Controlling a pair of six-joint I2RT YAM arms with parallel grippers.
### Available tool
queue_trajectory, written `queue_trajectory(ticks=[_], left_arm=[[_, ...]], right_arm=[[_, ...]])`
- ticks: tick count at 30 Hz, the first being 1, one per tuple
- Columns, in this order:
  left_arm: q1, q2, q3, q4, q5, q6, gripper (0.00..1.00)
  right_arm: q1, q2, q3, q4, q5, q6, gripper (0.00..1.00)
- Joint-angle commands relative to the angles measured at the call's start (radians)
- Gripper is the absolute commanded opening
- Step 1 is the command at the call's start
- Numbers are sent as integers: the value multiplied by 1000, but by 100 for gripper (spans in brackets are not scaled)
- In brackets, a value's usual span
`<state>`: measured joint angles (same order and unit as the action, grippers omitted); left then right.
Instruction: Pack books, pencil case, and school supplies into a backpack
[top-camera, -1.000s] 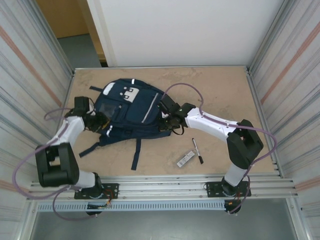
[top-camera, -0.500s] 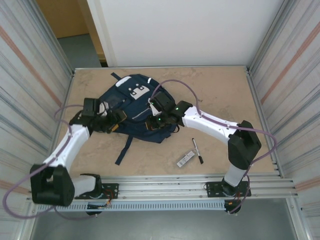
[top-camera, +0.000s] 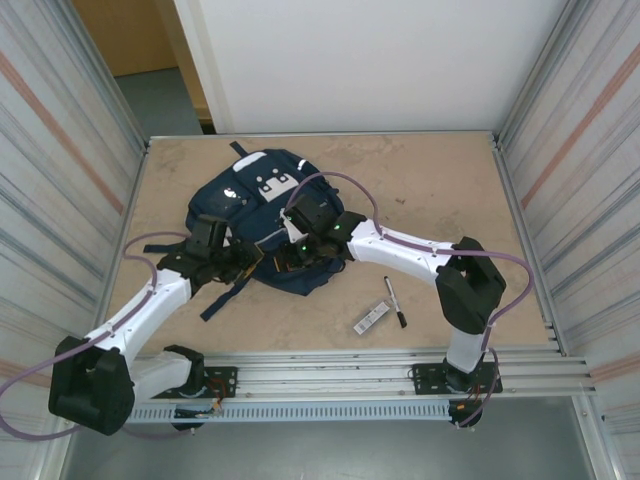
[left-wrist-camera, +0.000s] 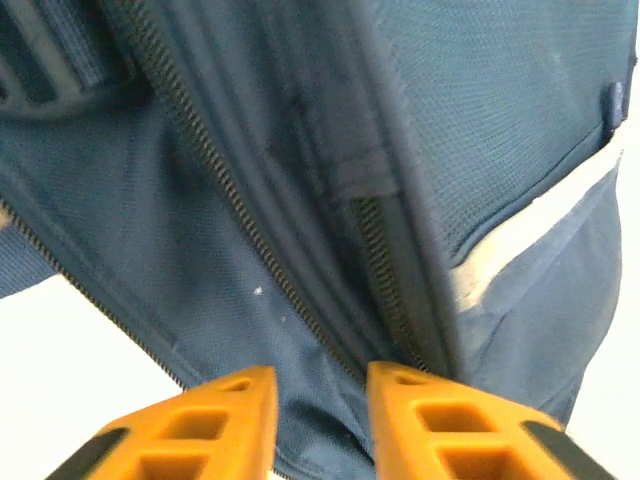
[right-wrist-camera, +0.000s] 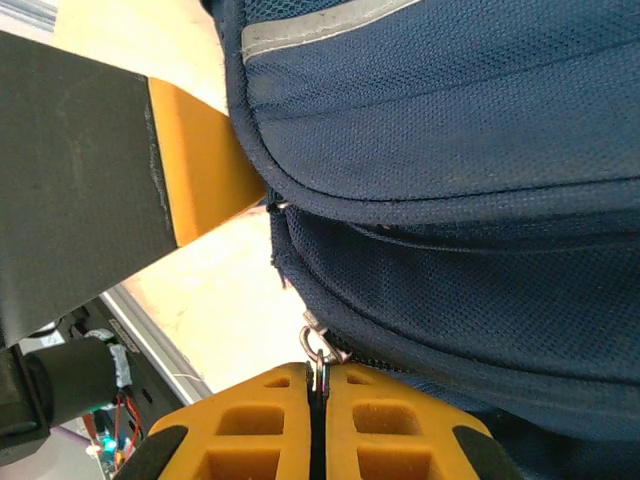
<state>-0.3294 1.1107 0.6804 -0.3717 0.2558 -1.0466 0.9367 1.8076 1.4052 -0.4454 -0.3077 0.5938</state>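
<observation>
Near edge of the desk (top-camera: 440, 190): both arm bases are bolted to the rail.

Just beyond, right of centre: the white-and-black bar (top-camera: 371, 319) lies flat on the desk, with the black pen (top-camera: 396, 301) just beside it on the right. Whether the two touch, I cannot tell. Both lie outside the backpack (top-camera: 262, 205) and apart from it.

Mid-desk: both tools sit at the backpack's near edge, close to one another. The left tool (top-camera: 248, 262) comes in from the left and the right tool (top-camera: 292, 258) from the right.

Left tool, wrist view: the orange fingers (left-wrist-camera: 235, 420) stand a narrow gap apart. A navy fold alongside the zipper teeth runs down into that gap, close against the right-hand finger. Pinched or merely lying there: cannot tell.

Right tool, wrist view: the fingers are closed to a narrow gap and clamp the small metal zipper pull (right-wrist-camera: 316, 348) (its loop end sticks out just above the tips). The pull hangs at the seam along the backpack's edge. A grey stripe (right-wrist-camera: 320, 25) runs across the fabric farther up.

Backpack, top view: it lies flat on the desk, left of centre. A dark strap (top-camera: 222, 298) trails toward the near left. The white-grey patches (top-camera: 265, 185) sit toward its far end.
</observation>
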Motion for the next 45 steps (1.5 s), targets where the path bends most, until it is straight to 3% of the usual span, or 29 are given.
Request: queue_trajectory(ticks=[1, 3, 5, 6, 10, 15, 21, 30, 34, 45], left_arm=[[4, -1, 42, 2, -135, 12, 18], [4, -8, 58, -28, -172, 17, 25], [2, -12, 48, 2, -161, -4, 51], [-3, -11, 40, 25, -148, -15, 53], [-8, 17, 18, 96, -33, -41, 57], [-48, 48, 16, 125, -60, -78, 60], [-141, -11, -3, 155, -246, -133, 62], [-181, -122, -71, 177, -388, -202, 62], [-194, -121, -102, 210, -399, -257, 62], [-324, -178, -133, 203, -632, -341, 67]], right_arm=[[11, -47, -38, 41, -60, -12, 0], [-1, -65, -68, 43, -73, -14, 0], [-6, -84, -92, 55, -86, -7, 0], [-7, -92, -101, 64, -89, -4, 0], [-6, -85, -95, 93, -123, 17, 0], [22, -66, -57, 94, -135, 22, 0], [36, -51, -42, 84, -137, 32, 0], [45, -44, -40, 78, -118, 36, 0], [51, -36, -29, 84, -126, 42, 0], [61, 2, 4, 67, -120, 38, 0]])
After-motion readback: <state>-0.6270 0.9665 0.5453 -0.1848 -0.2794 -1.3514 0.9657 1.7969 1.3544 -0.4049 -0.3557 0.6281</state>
